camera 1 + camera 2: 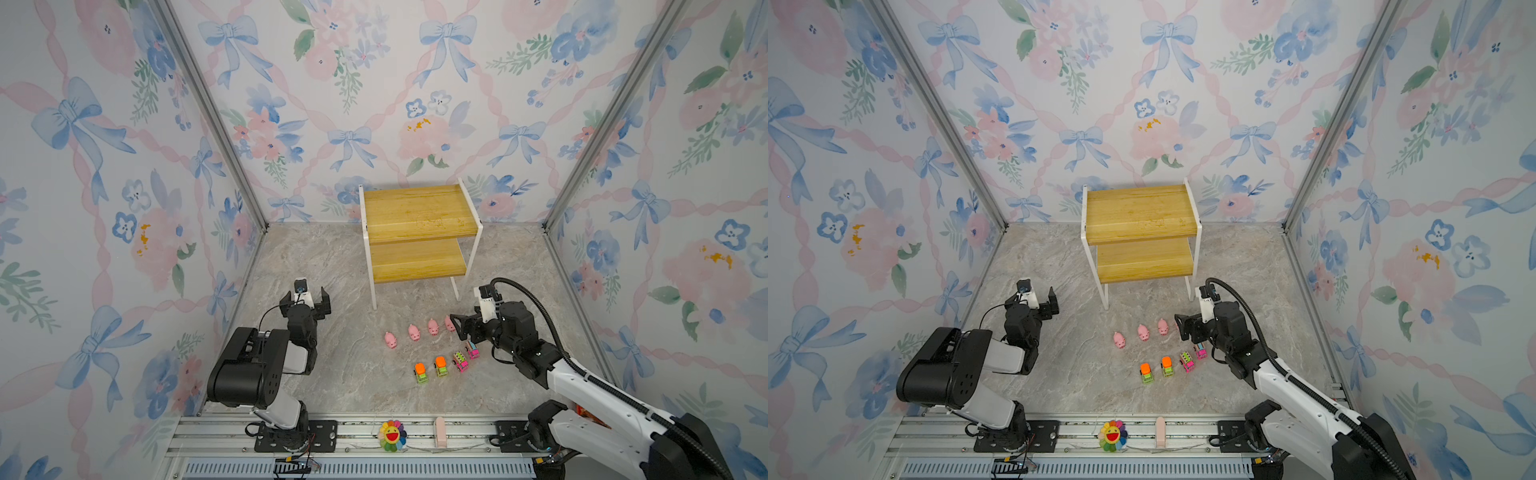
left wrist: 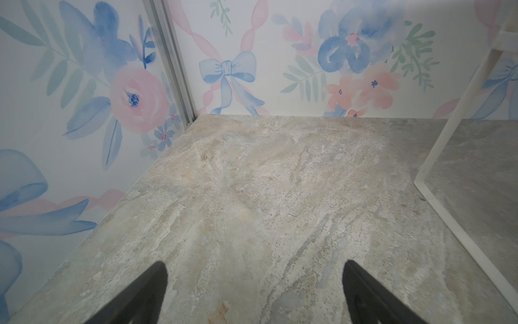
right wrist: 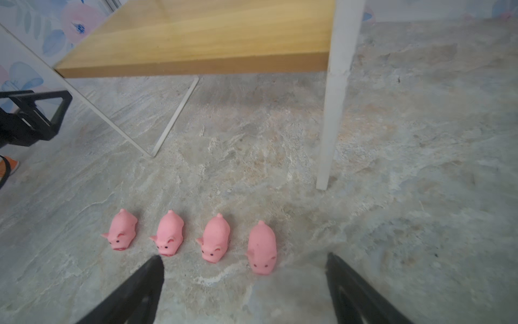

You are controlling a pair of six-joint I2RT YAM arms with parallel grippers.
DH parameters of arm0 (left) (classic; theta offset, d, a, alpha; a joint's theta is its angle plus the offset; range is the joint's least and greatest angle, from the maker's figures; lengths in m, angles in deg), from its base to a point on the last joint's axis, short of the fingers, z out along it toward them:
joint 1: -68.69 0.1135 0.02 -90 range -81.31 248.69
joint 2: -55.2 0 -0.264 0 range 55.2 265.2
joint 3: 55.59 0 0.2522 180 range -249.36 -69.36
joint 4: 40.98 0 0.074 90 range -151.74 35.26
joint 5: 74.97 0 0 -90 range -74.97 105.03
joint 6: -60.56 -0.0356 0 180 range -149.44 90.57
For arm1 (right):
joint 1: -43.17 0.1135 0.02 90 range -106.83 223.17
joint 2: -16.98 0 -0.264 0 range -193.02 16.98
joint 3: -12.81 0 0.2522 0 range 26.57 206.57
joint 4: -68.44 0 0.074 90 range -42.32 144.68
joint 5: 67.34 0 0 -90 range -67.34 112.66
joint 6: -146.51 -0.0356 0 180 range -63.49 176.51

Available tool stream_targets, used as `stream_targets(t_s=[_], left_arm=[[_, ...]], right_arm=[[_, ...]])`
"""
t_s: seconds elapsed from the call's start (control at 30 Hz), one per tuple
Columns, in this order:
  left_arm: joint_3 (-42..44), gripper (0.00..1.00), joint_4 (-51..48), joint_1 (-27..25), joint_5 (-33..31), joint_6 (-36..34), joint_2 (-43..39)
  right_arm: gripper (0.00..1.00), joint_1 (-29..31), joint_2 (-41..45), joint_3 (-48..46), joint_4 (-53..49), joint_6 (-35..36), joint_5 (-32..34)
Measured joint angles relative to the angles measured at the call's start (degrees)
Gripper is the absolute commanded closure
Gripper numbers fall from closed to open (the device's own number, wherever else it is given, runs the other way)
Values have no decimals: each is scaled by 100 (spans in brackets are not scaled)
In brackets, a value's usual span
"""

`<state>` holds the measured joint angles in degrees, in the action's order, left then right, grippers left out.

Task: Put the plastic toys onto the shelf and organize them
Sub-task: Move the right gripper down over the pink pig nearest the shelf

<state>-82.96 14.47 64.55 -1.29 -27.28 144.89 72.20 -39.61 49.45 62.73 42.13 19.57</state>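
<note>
Four small pink pigs stand in a row on the marble floor in front of the shelf (image 1: 419, 216); the rightmost pig (image 3: 262, 246) lies just beyond my right gripper (image 3: 244, 258), which is open and holds nothing. In a top view that gripper (image 1: 456, 328) hovers beside this pig (image 1: 449, 323). Nearer the front are two orange-topped trucks (image 1: 420, 372) and two pink trucks (image 1: 460, 361). Both shelf boards are bare. My left gripper (image 1: 306, 293) is open over bare floor left of the shelf, its fingers (image 2: 157, 283) wide apart.
A rainbow flower plush (image 1: 391, 435) and a small pink piece (image 1: 439, 432) sit on the front rail. Wallpapered walls close in on three sides. The shelf's white leg (image 3: 333, 112) stands just beyond the pigs.
</note>
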Motion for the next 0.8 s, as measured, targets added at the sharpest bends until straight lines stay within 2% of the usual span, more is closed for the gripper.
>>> stream_targets(t_s=[0.2,0.47,0.8], left_arm=[[0,2,0,0,0,2,0],[0,2,0,-2,0,2,0],[0,2,0,0,0,2,0]], right_arm=[[12,240,-664,-407,442,-417,208],[15,417,-1506,-415,1325,-431,487],[27,518,-2087,-420,2028,-254,984]])
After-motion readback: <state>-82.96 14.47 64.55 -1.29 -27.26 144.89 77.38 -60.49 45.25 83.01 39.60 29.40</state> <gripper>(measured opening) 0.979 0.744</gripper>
